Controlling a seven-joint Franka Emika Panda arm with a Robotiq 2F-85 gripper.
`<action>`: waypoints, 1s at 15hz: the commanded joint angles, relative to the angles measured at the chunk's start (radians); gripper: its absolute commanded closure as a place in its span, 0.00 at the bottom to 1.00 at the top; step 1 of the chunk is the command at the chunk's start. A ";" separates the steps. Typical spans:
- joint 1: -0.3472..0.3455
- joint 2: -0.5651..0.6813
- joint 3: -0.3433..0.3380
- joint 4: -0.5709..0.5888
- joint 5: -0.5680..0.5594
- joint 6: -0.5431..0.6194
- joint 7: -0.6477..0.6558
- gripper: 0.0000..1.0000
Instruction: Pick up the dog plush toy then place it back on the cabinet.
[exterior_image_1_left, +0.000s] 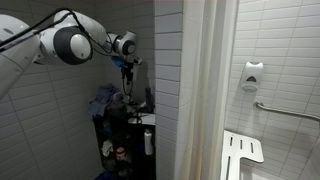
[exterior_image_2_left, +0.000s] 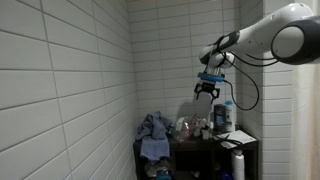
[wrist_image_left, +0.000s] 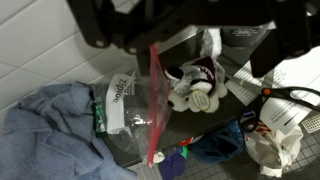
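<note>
The dog plush toy (wrist_image_left: 193, 86), white with a maroon patch, lies on top of the black cabinet (exterior_image_2_left: 200, 146), directly below my gripper in the wrist view. In an exterior view it shows as a small pale shape (exterior_image_2_left: 184, 127) among the clutter. My gripper (exterior_image_2_left: 209, 90) hangs well above the cabinet top, open and empty, its fingers spread apart. It also shows in the wrist view (wrist_image_left: 195, 30), coming in from the top, and in an exterior view (exterior_image_1_left: 127, 68) above the cabinet (exterior_image_1_left: 122, 135).
A blue cloth (wrist_image_left: 50, 130) and a clear zip bag (wrist_image_left: 125, 100) lie beside the toy. A white bottle (exterior_image_2_left: 222, 117) stands on the cabinet top. The tiled wall is close behind. A white slatted seat (exterior_image_1_left: 240, 155) and a grab bar (exterior_image_1_left: 285, 110) are in the shower.
</note>
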 joint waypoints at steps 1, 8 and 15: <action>0.004 0.062 -0.019 0.061 -0.013 -0.017 0.069 0.00; 0.034 0.104 -0.057 0.043 -0.071 0.034 0.090 0.00; 0.078 0.137 -0.057 0.045 -0.121 0.060 0.090 0.00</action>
